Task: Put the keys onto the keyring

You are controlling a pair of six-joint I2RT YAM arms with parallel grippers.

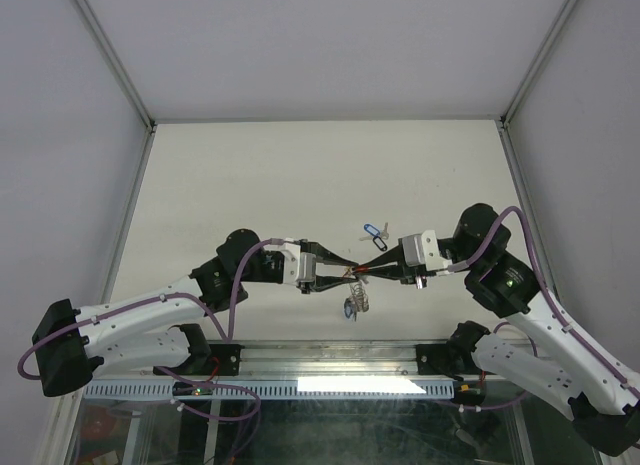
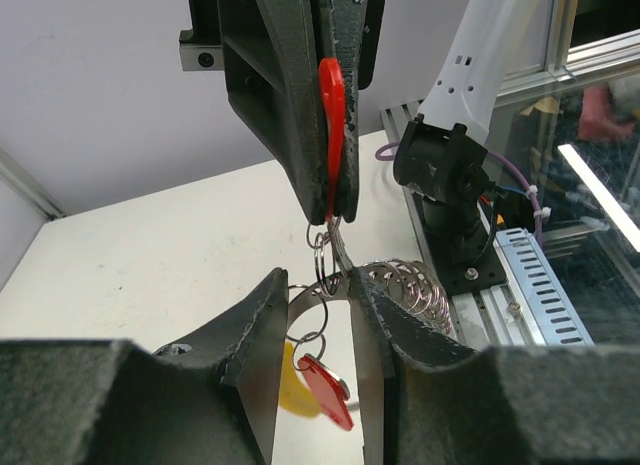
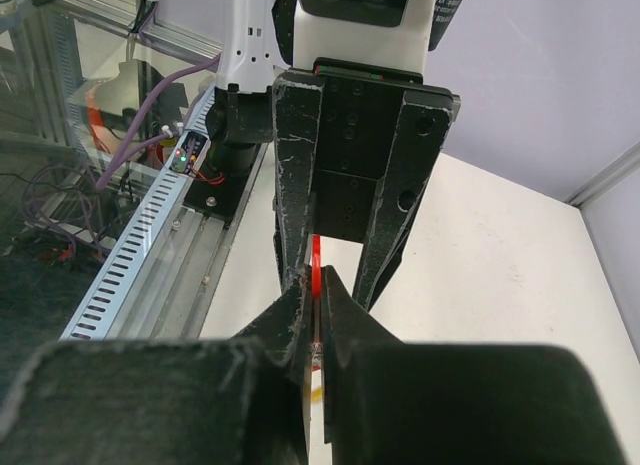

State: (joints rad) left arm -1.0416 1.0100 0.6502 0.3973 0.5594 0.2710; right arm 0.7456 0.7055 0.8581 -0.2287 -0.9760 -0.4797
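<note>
The left arm reaches in from the lower left of the top view to the middle of the bench. There the left gripper meets the other one tip to tip. Its jaws stand partly closed around the keyring, whose thin silvery band spans the gap between them above the bench. Below the band, in the left wrist view, hang a yellow tag and a red-tagged key. A coil of silvery wire loops shows just right of the jaws.

At the centre, a second red tag stands upright. Its small loop hangs just above the band, and I cannot tell whether they touch. The right gripper holds this tag, its jaws pressed together on it.

Just up and right of the meeting point, a blue-tagged key lies on the bench, apart from both grippers. The right arm comes in from the lower right.
</note>
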